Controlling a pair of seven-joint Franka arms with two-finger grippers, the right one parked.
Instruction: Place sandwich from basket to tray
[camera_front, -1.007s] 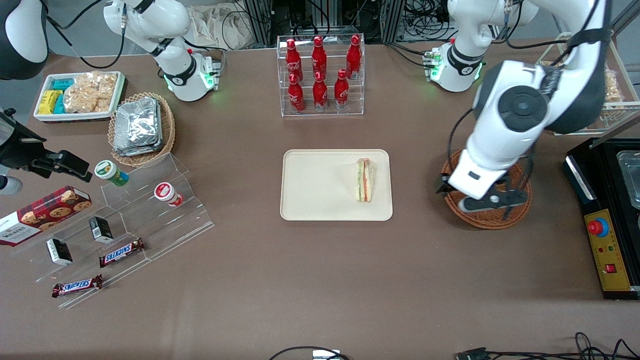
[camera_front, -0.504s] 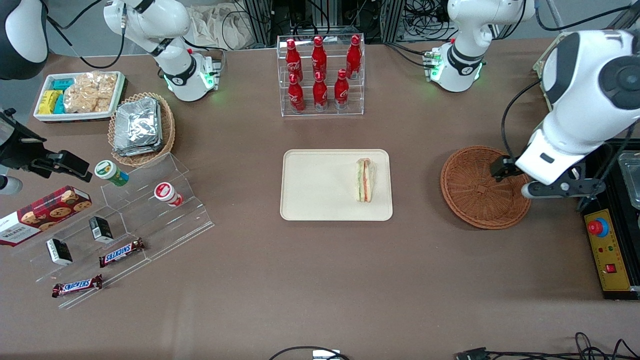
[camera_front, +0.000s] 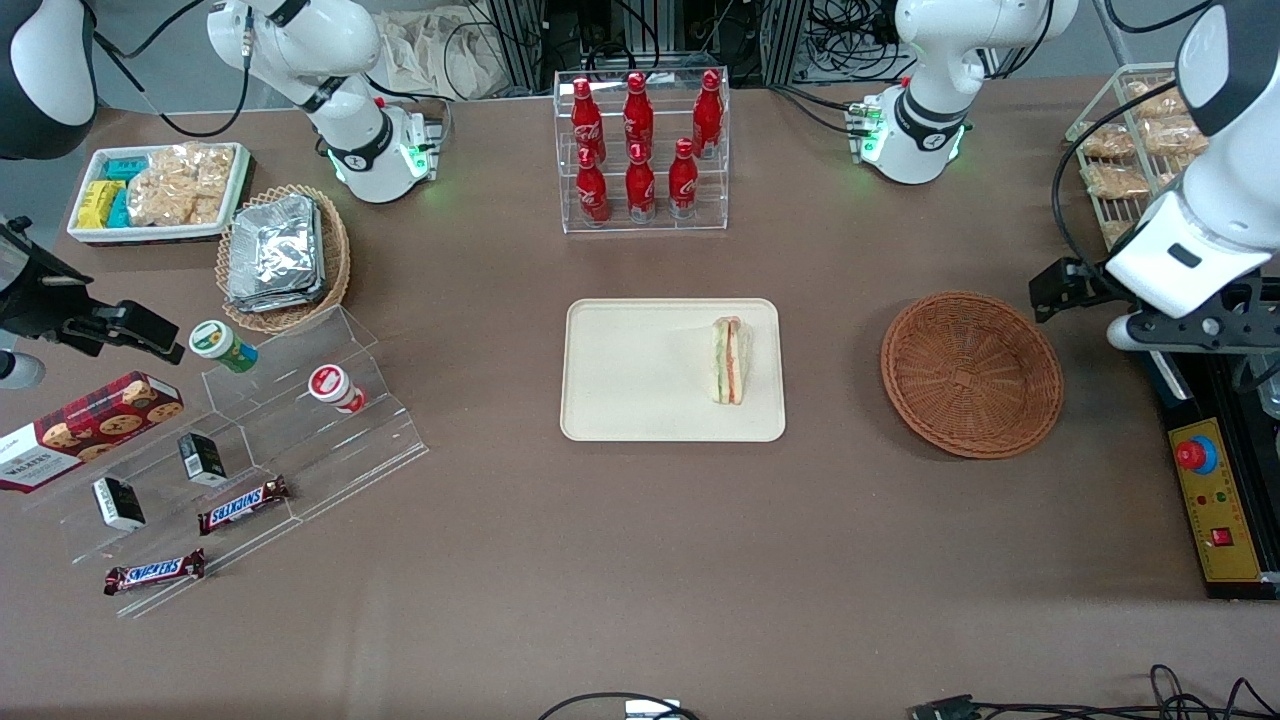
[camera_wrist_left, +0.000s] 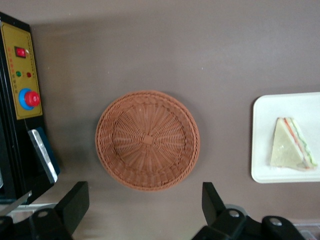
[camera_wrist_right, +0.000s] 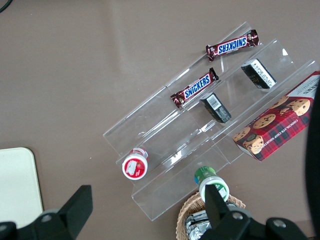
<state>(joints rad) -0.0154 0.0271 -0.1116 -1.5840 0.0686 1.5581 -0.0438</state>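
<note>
The sandwich (camera_front: 731, 360) lies flat on the tray (camera_front: 640, 370), close to the rim at the working arm's end, with its long axis running from the front camera's side toward the bottle rack (camera_front: 642, 150); its narrow tip points toward the camera and its broad end toward the rack. The pincer (camera_wrist_left: 145, 210) hangs in the air above the table (camera_front: 640, 560), toward the working arm's end and just past the basket (camera_front: 971, 374), near the black control box (camera_front: 1215, 500). Its two fingers (camera_wrist_left: 74, 204) stand wide apart, holding and touching nothing. In the left wrist view the basket shows between the two spread fingers, with bare woven wicker across its whole floor. The sandwich is a pale triangular wedge of bread, with green and orange-red filling layers showing as stripes along the edge that faces away from the basket. The basket sits on the table well apart from the tray.
</note>
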